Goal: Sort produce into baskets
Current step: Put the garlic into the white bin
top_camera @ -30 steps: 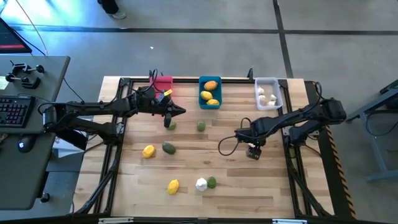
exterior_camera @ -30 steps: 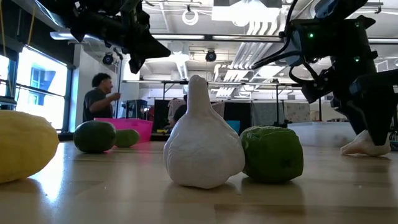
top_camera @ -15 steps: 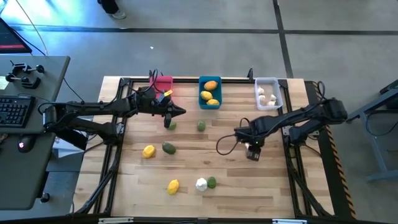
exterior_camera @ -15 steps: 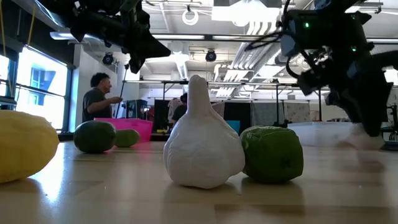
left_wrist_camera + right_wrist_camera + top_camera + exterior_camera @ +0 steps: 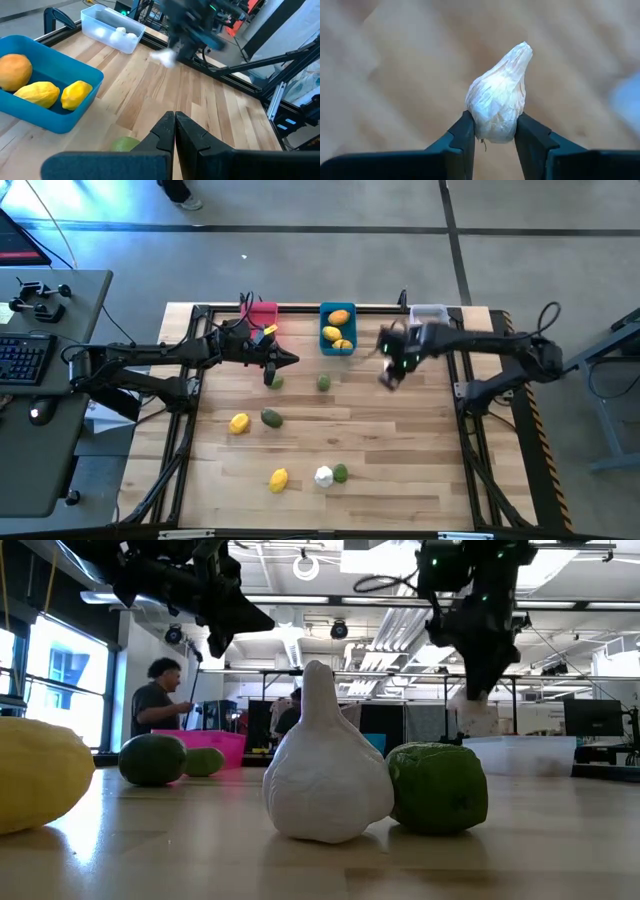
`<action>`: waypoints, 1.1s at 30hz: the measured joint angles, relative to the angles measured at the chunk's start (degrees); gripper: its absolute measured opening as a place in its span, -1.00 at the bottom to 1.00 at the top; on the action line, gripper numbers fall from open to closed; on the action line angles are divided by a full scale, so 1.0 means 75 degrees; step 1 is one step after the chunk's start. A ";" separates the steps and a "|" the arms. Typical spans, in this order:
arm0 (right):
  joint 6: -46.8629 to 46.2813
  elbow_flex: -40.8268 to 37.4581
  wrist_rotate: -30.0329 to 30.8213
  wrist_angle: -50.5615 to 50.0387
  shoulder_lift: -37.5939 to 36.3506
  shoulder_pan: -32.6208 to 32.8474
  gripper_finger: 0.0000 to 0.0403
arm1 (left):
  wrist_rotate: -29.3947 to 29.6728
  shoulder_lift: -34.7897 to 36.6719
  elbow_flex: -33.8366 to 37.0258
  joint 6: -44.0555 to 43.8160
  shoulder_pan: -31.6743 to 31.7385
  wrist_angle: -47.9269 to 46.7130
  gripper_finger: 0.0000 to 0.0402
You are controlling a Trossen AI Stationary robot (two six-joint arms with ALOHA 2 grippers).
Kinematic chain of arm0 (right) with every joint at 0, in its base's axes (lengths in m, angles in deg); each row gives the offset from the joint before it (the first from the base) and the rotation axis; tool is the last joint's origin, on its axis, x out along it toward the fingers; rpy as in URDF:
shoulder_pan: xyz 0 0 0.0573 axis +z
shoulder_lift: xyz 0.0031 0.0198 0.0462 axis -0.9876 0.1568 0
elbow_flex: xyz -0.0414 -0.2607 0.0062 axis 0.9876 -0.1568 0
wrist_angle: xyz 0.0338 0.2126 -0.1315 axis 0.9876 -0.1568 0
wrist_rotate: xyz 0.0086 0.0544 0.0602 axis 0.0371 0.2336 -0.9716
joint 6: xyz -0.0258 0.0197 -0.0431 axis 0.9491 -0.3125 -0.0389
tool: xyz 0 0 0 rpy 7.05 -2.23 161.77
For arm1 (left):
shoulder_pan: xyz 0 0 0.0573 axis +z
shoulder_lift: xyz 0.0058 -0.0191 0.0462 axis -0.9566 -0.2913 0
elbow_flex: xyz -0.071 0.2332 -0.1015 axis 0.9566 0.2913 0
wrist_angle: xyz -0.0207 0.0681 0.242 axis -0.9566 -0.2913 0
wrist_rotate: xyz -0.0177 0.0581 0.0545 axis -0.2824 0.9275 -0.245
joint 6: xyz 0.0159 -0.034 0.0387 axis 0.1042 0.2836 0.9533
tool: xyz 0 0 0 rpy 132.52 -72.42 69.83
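Presently, left claw [image 5: 291, 360] hovers with its fingers pressed together on nothing, above the desk [image 5: 400, 480]. One dark green fruit [image 5: 276, 382] lies just under and behind its tip, a second [image 5: 324, 382] a little ahead of it; the pink basket [image 5: 264, 314] sits just off to its side by the desk rim.

Blue basket [image 5: 337, 330], holding yellow-orange pieces, lies between the two claws.

Right claw [image 5: 388, 376] is raised off the desk, clamped on a white garlic bulb [image 5: 498, 106]; the bulb's long axis runs outward between the fingers, pointed tip leading. The pale basket [image 5: 428, 312], with garlic already in it, lies just beyond this claw toward the desk's far right corner. The right arm is clearly the nearer one, so the drop looks like a short carry that way.
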 joint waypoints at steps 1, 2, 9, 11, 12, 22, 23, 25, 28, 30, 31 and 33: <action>0.0034 0.0054 0.0116 -0.0016 -0.0016 -0.0405 -0.51 | 0.0000 0.0000 0.0000 0.0000 0.0000 0.0005 -1.00; 0.0041 0.0086 0.0242 0.0001 -0.0019 -0.0814 -0.51 | -0.0015 0.0000 0.0000 0.0000 0.0000 0.0005 -1.00; -0.0465 0.0010 0.1335 0.0260 -0.0025 -0.3271 -0.51 | -0.0090 0.0000 0.0000 -0.0045 -0.0048 0.0002 -1.00; -0.0535 -0.0131 0.1523 0.0315 -0.0025 -0.3799 -0.51 | -0.0090 0.0000 0.0000 -0.0044 -0.0087 0.0002 -1.00; -0.0561 -0.0219 0.1663 0.0362 -0.0025 -0.4014 -0.51 | -0.0090 0.0000 0.0000 -0.0039 -0.0109 0.0002 -1.00; -0.1162 -0.1296 0.2020 0.1544 0.0005 -0.4978 -0.51 | -0.0015 0.0000 0.0000 0.0009 -0.0198 -0.0003 -1.00; -0.1228 -0.1296 0.2062 0.1590 0.0024 -0.4954 -0.51 | -0.0012 0.0000 0.0000 0.0009 -0.0198 -0.0003 -1.00; -0.1359 -0.1299 0.2081 0.1609 0.0054 -0.4931 -0.51 | -0.0009 0.0000 -0.0001 0.0009 -0.0198 0.0002 -1.00; -0.1481 -0.1299 0.2128 0.1668 0.0045 -0.4942 -0.51 | 0.0006 0.0000 0.0000 0.0013 -0.0198 0.0000 -1.00; -0.1508 -0.1299 0.2128 0.1657 0.0045 -0.4939 -0.51 | 0.0006 0.0000 -0.0001 0.0048 -0.0198 0.0000 -1.00; -0.1559 -0.1299 0.2125 0.1649 0.0045 -0.4939 -0.51 | 0.0006 0.0000 0.0000 0.0063 -0.0198 0.0000 -1.00; -0.1742 -0.1299 0.2120 0.1624 0.0045 -0.4934 -0.51 | 0.0006 0.0000 0.0000 0.0073 -0.0198 0.0000 -1.00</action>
